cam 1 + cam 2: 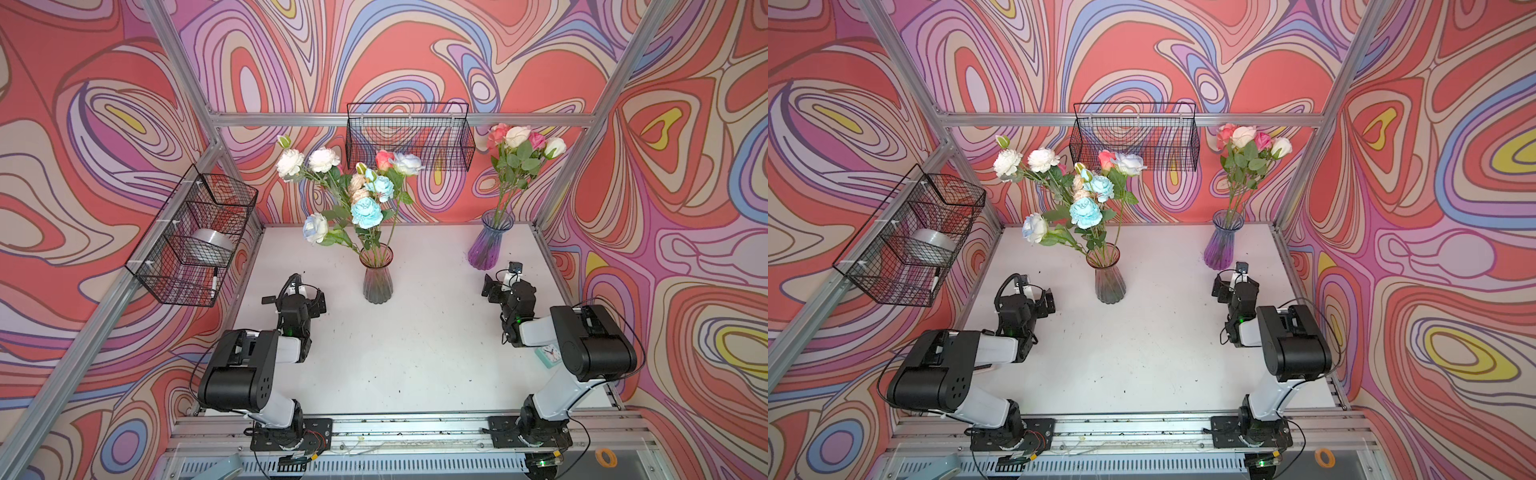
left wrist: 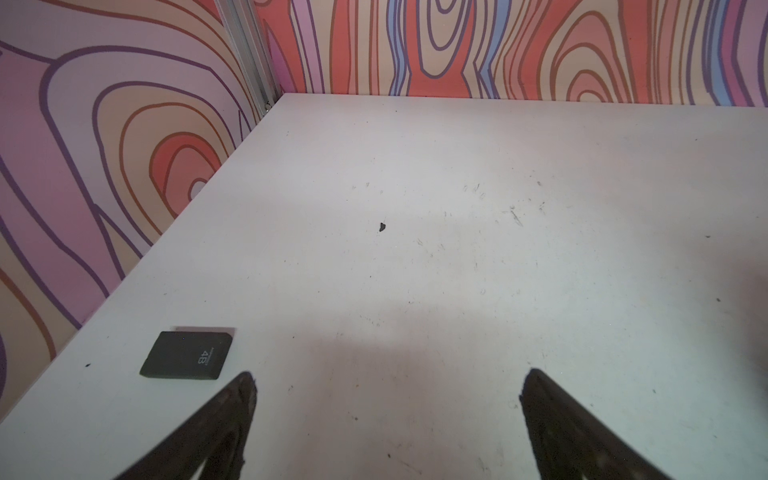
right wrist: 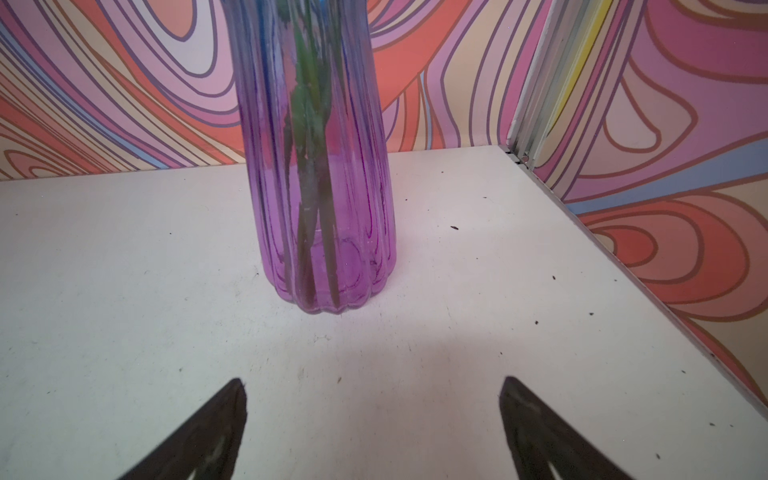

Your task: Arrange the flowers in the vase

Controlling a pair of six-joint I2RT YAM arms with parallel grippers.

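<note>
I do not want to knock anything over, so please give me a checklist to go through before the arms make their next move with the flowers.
1. Is the left end effector open and holding nothing: ok.
2. Is the right end effector open and holding nothing: ok.
3. Are the grey vase and the purple vase upright on the table: ok.
4. Is the right end effector apart from the purple vase: ok, the vase stands just ahead, untouched.
5. Are all the flowers in vases: ok, none lies on the table.
6. Is the black eraser clear of the left end effector's path: cannot tell.
</note>
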